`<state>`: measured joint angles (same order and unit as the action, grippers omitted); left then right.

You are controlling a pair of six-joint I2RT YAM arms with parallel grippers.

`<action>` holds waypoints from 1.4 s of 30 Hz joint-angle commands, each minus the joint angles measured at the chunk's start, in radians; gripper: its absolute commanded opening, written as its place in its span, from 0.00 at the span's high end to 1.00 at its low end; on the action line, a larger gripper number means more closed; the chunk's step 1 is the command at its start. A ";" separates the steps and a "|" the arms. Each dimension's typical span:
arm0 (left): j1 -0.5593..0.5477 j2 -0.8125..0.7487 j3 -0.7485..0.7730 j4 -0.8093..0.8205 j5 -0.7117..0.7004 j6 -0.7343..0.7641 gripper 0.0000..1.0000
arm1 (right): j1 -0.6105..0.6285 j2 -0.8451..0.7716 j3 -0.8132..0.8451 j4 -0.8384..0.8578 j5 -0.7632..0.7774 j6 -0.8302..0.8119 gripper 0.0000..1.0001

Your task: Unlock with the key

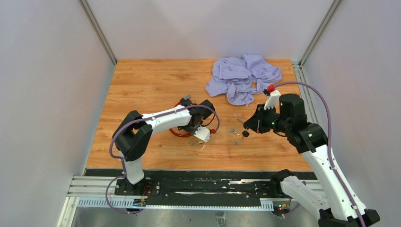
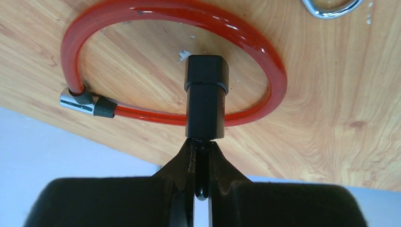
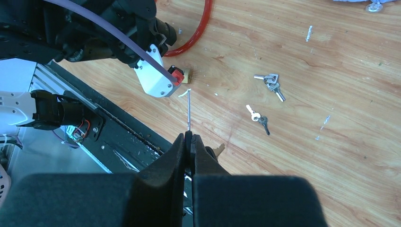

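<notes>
A red cable lock (image 2: 246, 38) lies looped on the wooden table (image 1: 142, 80), and a black piece points at me in the left wrist view. My left gripper (image 2: 202, 142) is shut on the near end of that black piece. In the top view the left gripper (image 1: 193, 124) sits over the red loop (image 1: 178, 134). My right gripper (image 3: 189, 137) is shut on a key whose thin silver blade (image 3: 188, 111) sticks out toward the left arm. A brass key (image 3: 220, 150) hangs beside the right fingers. The right gripper (image 1: 250, 124) hovers to the right of the lock.
Two small bunches of loose keys (image 3: 269, 81) (image 3: 257, 116) lie on the wood between the arms. A crumpled purple cloth (image 1: 243, 78) is at the back right. A brass padlock (image 2: 331, 7) lies near the cable lock. The table's front edge and black rail (image 1: 189, 187) run below.
</notes>
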<state>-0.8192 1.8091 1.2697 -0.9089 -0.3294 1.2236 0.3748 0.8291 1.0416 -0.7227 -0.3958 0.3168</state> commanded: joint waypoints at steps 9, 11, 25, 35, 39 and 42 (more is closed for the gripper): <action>-0.077 0.077 0.009 -0.016 -0.225 0.049 0.66 | -0.015 -0.020 -0.041 0.041 -0.016 0.012 0.99; -0.085 0.091 0.008 -0.016 -0.224 0.049 0.56 | -0.016 -0.022 -0.039 0.040 -0.014 0.009 0.99; -0.120 0.138 -0.040 0.055 -0.265 0.054 0.39 | -0.016 -0.027 -0.030 0.036 -0.008 -0.002 0.99; -0.102 0.153 -0.062 0.105 -0.241 0.028 0.58 | -0.015 -0.029 -0.020 0.030 -0.004 -0.001 1.00; -0.072 0.141 -0.050 0.109 -0.228 0.032 0.77 | -0.016 -0.031 -0.023 0.029 -0.006 -0.001 1.00; -0.065 0.119 -0.049 0.112 -0.212 0.036 0.96 | -0.016 -0.030 -0.020 0.028 -0.005 -0.001 1.00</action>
<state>-0.9031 1.9556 1.2114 -0.8085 -0.5690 1.2499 0.3748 0.8097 1.0103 -0.7044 -0.3977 0.3176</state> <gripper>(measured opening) 0.335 0.031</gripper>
